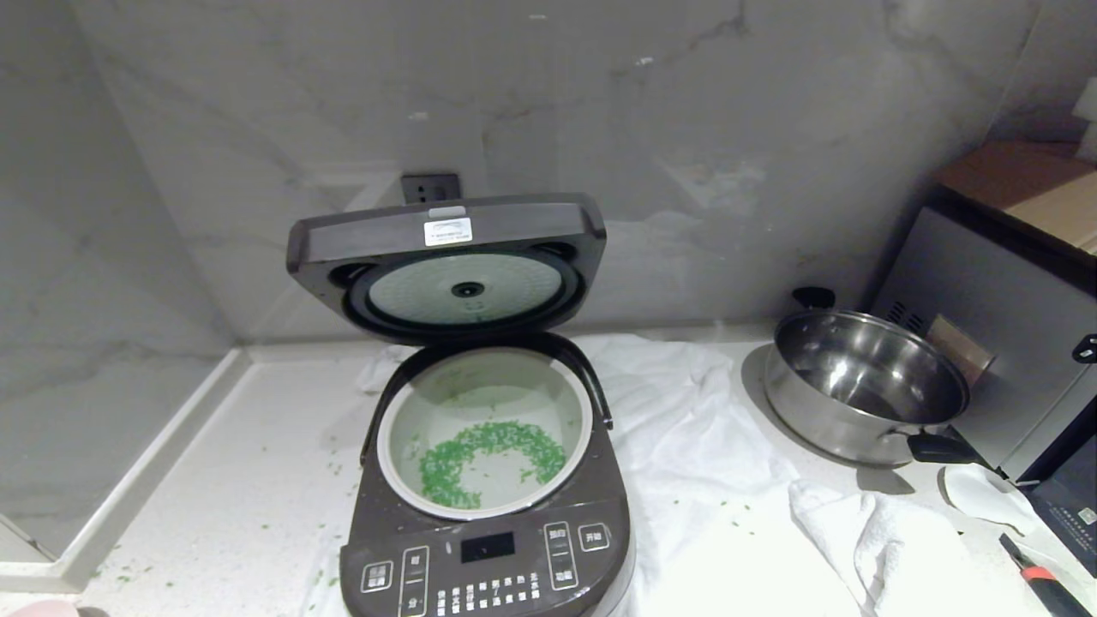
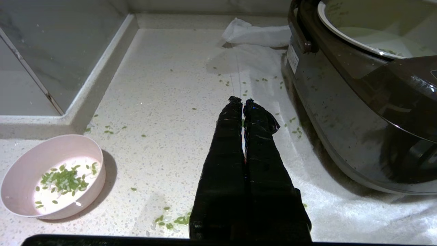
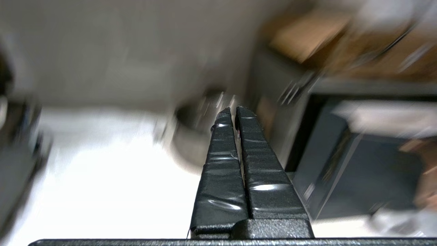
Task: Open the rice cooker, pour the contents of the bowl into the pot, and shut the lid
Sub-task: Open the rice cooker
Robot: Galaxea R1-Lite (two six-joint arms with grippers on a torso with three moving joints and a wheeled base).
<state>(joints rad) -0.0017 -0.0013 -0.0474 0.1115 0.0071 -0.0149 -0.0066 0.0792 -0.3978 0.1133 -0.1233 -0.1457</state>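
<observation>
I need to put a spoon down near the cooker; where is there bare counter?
Bare counter lies left of the rice cooker, bordered by the wall kerb, with only scattered green bits; the bowl sits toward its near edge. Right of the cooker is crowded: white cloth, saucepan, silver appliance.

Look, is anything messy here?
Yes. Tiny green grain-like bits lie scattered on the speckled white counter beside the dark brown-grey rice cooker, and some remain in the small pale pink bowl. That looks spilled.
</observation>
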